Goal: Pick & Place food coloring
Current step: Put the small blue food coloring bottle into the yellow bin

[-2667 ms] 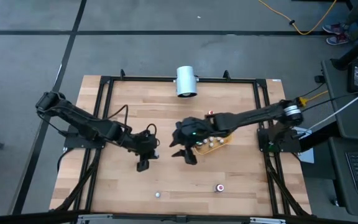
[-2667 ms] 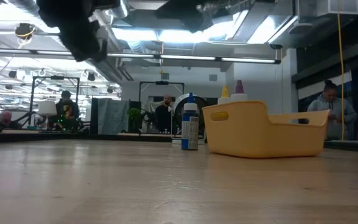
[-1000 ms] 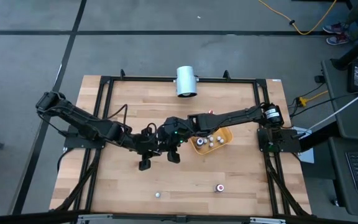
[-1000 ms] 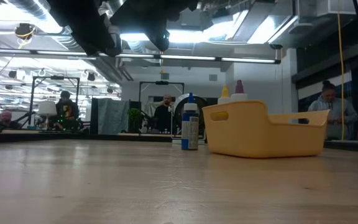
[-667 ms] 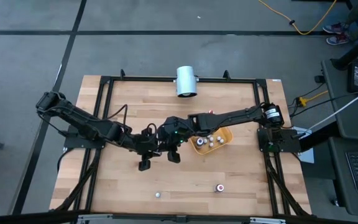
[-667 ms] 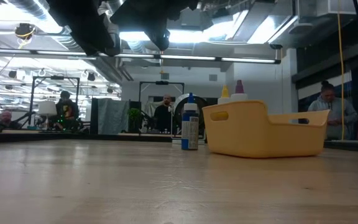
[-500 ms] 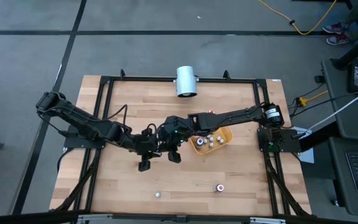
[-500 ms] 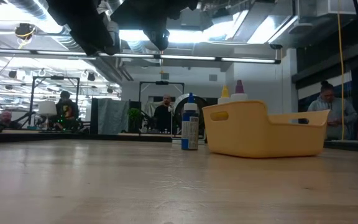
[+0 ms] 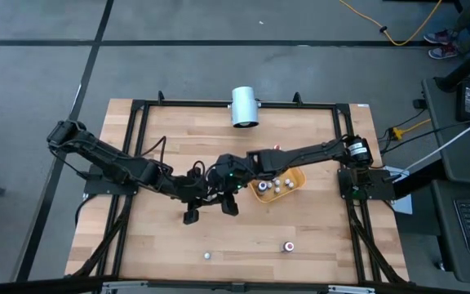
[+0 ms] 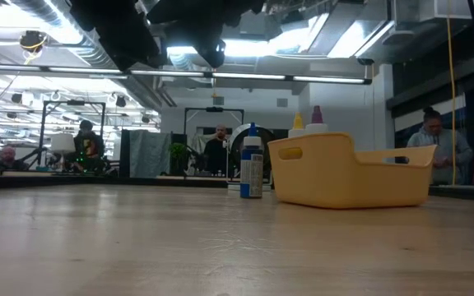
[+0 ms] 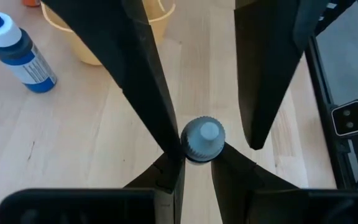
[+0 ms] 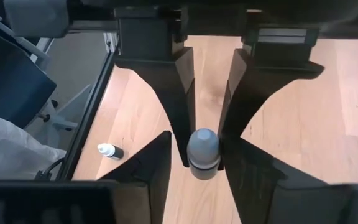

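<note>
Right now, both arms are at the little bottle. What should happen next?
Probably the right tool should close on the bottle: its fingers stand apart beside the bottle, while the left tool is clamped on it.

wood table [image 9: 153,245], black frame around the edge. on it: yellow tray [image 9: 295,186] right of centre, blue bottle [image 10: 252,172] standing just beside it, white cylinder [image 9: 244,107] at the far edge, two small bottles near the front edge, one white-capped [image 9: 207,256], one red [image 9: 289,246], well apart.
</note>
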Robot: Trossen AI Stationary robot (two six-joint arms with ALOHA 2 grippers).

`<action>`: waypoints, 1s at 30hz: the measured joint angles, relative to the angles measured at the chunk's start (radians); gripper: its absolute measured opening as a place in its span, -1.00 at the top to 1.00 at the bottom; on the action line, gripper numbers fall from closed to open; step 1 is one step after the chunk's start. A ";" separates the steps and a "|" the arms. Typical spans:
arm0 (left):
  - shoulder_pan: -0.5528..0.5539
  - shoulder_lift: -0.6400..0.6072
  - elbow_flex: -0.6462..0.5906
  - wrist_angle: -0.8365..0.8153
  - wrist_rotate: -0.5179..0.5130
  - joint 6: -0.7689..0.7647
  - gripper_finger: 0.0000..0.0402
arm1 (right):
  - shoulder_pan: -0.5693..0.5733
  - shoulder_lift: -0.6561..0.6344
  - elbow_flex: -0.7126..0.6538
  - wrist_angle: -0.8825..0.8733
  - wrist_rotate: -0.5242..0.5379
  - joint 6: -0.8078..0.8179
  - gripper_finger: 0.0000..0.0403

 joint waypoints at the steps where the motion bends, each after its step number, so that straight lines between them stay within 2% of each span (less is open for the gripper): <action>1: 0.000 0.000 0.000 0.001 0.001 0.000 0.70 | 0.000 0.000 0.000 0.000 0.008 0.000 0.27; 5: 0.000 0.000 0.000 0.001 0.001 0.000 0.70 | 0.000 0.000 0.000 0.000 0.018 0.004 0.37; 12: 0.000 0.000 0.000 0.001 0.007 -0.003 0.70 | 0.000 0.000 0.000 0.003 0.023 -0.001 0.73; 18: 0.000 0.000 0.000 0.004 0.036 0.004 0.59 | 0.000 0.000 0.000 0.005 0.023 0.000 0.74; 24: -0.004 -0.012 0.000 0.003 0.079 0.004 0.38 | 0.001 0.002 0.020 -0.012 0.036 -0.019 0.70; 30: -0.026 -0.071 0.000 -0.023 0.072 -0.041 0.18 | 0.001 0.000 0.055 -0.068 0.064 -0.077 0.72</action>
